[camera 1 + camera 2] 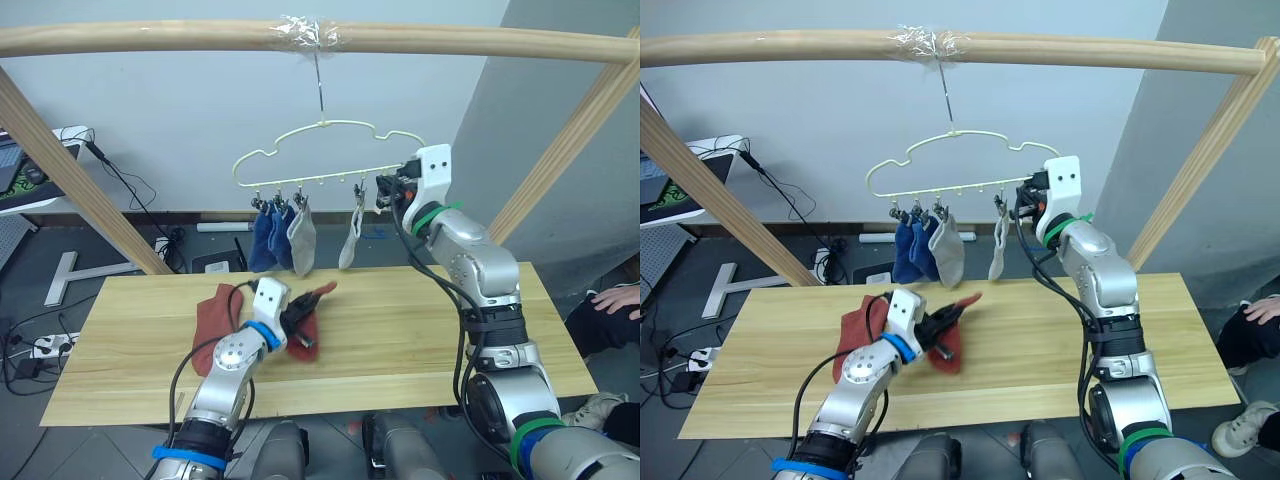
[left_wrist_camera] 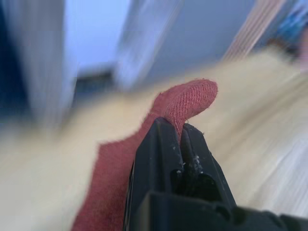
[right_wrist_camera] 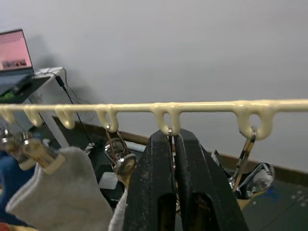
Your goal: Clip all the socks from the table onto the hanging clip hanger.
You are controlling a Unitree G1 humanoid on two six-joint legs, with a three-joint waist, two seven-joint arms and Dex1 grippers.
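Note:
The pale-yellow clip hanger (image 1: 322, 168) hangs by its hook from the top pole. Two blue socks (image 1: 272, 240) and two light grey socks (image 1: 301, 240) hang from its clips. On the table (image 1: 420, 340) lies one rust-red sock (image 1: 211, 316). My left gripper (image 1: 312, 300) is shut on the other rust-red sock (image 2: 185, 103), lifting one end just above the wood. My right gripper (image 3: 173, 135) is raised at the hanger's right end, shut on a small metal clip (image 3: 169, 131) under the bar. An empty clip (image 3: 245, 154) hangs beside it.
A round wooden pole frame (image 1: 150, 38) spans overhead, with slanted legs at both sides of the table. A person's hand (image 1: 615, 298) rests at the far right. A laptop (image 1: 10, 165) and floor cables (image 1: 40, 345) sit to the left.

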